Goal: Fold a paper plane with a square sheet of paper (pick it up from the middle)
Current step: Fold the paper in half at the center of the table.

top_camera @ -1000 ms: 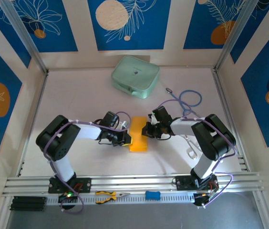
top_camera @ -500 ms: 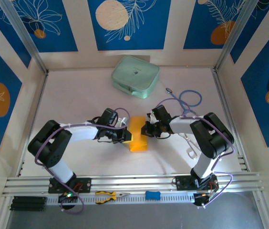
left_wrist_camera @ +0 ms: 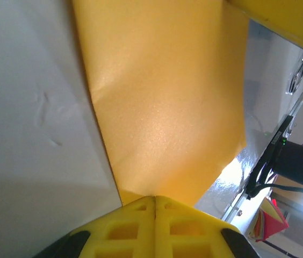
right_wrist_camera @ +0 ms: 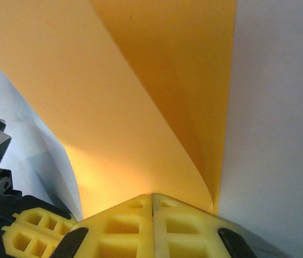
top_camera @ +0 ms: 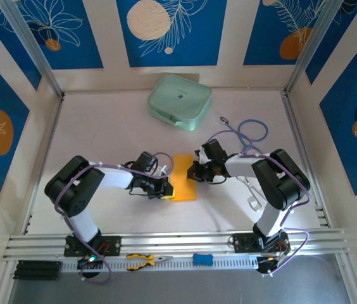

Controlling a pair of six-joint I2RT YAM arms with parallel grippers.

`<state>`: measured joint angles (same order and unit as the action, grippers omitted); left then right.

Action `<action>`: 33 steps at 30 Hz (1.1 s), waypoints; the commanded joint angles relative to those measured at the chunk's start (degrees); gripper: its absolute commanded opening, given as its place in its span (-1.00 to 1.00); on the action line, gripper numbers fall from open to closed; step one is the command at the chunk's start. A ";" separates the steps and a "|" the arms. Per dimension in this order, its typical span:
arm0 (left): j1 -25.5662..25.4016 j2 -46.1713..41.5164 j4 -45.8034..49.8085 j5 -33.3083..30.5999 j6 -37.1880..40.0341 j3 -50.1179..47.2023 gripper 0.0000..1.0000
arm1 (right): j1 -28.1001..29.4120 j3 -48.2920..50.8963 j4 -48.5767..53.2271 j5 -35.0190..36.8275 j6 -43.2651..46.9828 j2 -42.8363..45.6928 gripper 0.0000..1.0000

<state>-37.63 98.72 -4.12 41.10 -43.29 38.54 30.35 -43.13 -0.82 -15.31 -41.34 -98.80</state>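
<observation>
Lying closed beyond the orange-yellow paper (top_camera: 185, 180), pale green case (top_camera: 180, 101), contents hidden.

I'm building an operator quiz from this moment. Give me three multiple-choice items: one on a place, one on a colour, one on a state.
1. Where is the pale green case? A) far side of the table, beyond the square sheet of paper B) by the arm bases C) on top of the sheet
2. The sheet's colour? A) blue B) white C) orange-yellow
3. The hands are: A) both open B) both shut on the sheet C) one open, one shut
Answers: 1A, it lies past the sheet; 2C, every view shows it; 3B, the left hand and right hand each have their fingers together with paper at the tips.
</observation>
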 commanded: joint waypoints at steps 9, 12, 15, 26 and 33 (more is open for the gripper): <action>-0.65 -5.48 5.18 -2.67 0.22 0.44 -1.00 | 0.06 1.47 4.95 3.38 1.31 -2.89 -1.00; -0.61 -5.29 3.26 -1.81 -1.44 1.84 -1.00 | 0.06 1.56 4.99 3.52 1.21 -2.98 -1.00; -0.68 -3.37 0.66 -0.32 -2.75 2.66 -1.00 | 0.06 1.47 5.15 3.56 1.09 -3.28 -1.00; -2.43 1.26 14.17 -4.24 4.81 1.48 -1.00 | 0.15 1.56 5.12 3.80 0.91 -3.86 -1.00; -2.70 0.77 14.94 -4.57 4.79 -1.34 -1.00 | -0.02 1.91 5.47 4.02 1.00 -3.46 -1.00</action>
<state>-39.29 98.37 1.85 39.16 -39.90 40.51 30.35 -43.13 -1.26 -15.68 -41.34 -99.13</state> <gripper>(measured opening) 0.064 0.063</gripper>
